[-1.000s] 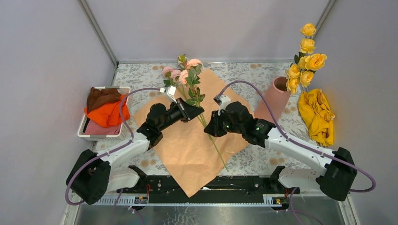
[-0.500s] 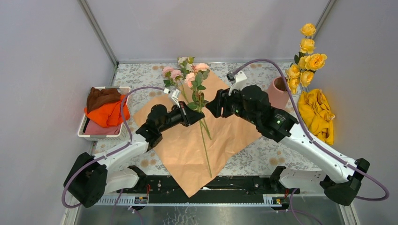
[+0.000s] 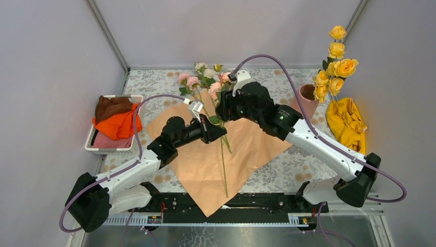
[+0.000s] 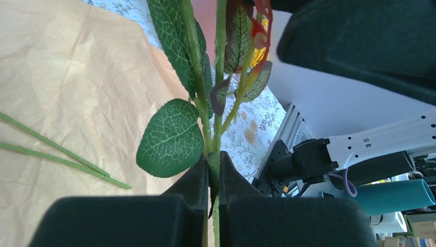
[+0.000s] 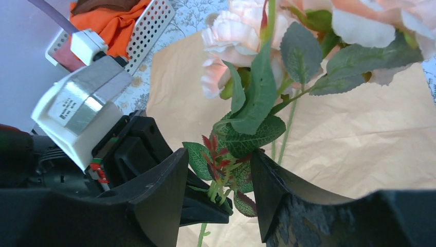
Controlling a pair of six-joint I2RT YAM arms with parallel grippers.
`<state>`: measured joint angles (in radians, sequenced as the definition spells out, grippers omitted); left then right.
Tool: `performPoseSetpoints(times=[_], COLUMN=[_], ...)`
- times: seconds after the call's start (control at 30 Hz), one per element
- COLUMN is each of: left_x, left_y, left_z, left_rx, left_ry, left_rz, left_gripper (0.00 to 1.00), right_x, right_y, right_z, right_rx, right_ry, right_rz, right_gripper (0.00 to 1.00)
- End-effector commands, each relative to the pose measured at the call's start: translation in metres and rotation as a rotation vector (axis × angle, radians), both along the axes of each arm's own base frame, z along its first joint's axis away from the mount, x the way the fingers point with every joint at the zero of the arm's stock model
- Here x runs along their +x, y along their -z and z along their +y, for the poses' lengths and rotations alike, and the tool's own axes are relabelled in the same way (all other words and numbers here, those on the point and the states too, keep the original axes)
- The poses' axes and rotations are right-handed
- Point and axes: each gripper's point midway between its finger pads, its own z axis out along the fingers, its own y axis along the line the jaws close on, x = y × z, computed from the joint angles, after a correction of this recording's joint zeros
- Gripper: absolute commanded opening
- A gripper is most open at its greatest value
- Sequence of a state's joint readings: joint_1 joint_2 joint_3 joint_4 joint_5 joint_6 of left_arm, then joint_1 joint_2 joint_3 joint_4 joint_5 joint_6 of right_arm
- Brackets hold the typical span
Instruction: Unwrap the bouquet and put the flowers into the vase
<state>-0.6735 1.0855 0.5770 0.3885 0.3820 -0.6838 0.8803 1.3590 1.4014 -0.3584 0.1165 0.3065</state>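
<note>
Having opened and climbed, the right jaws straddle the flowers (image 5: pixel 254 103) half-open above the left jaws' tight clamp, readying a handover.

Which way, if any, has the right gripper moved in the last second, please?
Yes: the right gripper moved farther out, from the middle of the paper to its far corner.

The right tool (image 3: pixel 222 106) and left tool (image 3: pixel 218 133) crowd the pink flowers (image 3: pixel 194 81) over the middle of the tabletop (image 3: pixel 288 177), with little gap between them. The right arm (image 3: pixel 319 146) crosses just in front of the vase (image 3: pixel 310 103). The yellow roses (image 3: pixel 337 56) partly fill its mouth, though the left side seems open. The near paper (image 3: pixel 205 177) is bare apart from the stems (image 3: pixel 223 170).
</note>
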Motion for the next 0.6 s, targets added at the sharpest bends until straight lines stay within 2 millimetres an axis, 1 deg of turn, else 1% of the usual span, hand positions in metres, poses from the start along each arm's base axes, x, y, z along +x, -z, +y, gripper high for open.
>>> performPoseSetpoints(times=[0.0,0.13,0.3,0.47,0.57], left_x=[0.0,-0.005,-0.012,-0.02,-0.025], left_y=[-0.022,-0.025,-0.027,-0.039,-0.048], left_z=[-0.002,-0.004,-0.007,-0.009,-0.008], left_rx=[-0.019,-0.023,-0.03,-0.047,-0.047], left_ry=[0.007,0.025,0.044,0.065,0.069], left_rz=[-0.072,-0.079,-0.083,-0.104,-0.124], left_gripper=[0.0,0.0,0.0,0.0,0.0], right_x=[0.008,0.016,0.025,0.031,0.034], right_y=[-0.021,-0.016,-0.016,-0.009,-0.003], right_z=[0.001,0.006,0.016,0.027,0.029], right_rx=[0.018,0.001,-0.009,-0.025,-0.038], right_ry=[0.023,0.032,0.027,0.019,0.026], right_rz=[-0.059,-0.062,-0.071,-0.046,-0.029], right_gripper=[0.55,0.54,0.5,0.32,0.29])
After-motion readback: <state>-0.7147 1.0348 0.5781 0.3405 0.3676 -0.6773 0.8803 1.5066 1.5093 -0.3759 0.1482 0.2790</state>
